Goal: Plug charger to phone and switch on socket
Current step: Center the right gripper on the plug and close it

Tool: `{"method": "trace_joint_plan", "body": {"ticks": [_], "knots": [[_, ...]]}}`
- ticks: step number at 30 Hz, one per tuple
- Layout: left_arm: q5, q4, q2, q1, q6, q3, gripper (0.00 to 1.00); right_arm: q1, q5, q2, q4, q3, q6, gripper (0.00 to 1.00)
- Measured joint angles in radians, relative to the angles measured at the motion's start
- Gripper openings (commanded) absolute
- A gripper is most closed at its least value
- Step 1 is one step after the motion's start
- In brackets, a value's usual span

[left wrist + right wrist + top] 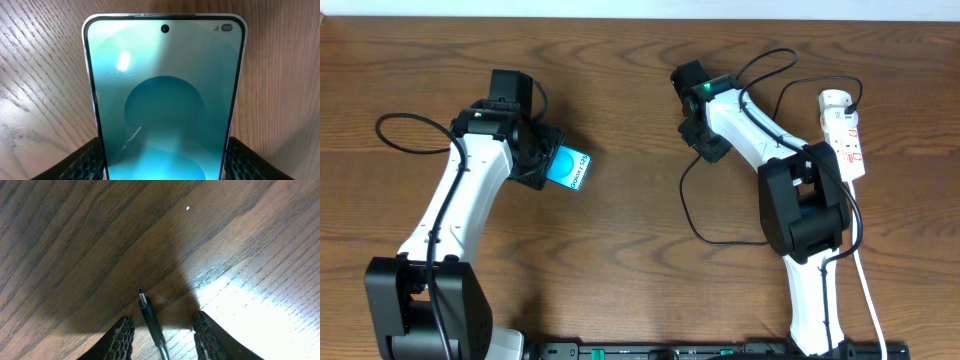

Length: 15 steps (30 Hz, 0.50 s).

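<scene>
The phone (165, 90) is clamped in the left gripper (165, 162), at 9 o'clock in the overhead view. The charger (147, 312) tip lies between the parted fingers of the right gripper (162, 335), pointing to 12 o'clock and not yet pinched. A square pinch close behind the tip is advised for alignment with the phone. The socket (847, 135) sits at 3 o'clock.
</scene>
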State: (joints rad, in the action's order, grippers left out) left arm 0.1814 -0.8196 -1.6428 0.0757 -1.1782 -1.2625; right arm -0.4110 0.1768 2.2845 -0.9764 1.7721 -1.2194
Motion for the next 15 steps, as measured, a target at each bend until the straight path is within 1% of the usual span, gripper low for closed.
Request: {"method": "trace_joint_plan", "body": {"ticks": [15], "knots": [[0.000, -0.002, 0.000, 0.000, 0.000, 0.000, 0.07, 0.000, -0.005, 0.000, 0.000, 0.000, 0.000, 0.40]]}}
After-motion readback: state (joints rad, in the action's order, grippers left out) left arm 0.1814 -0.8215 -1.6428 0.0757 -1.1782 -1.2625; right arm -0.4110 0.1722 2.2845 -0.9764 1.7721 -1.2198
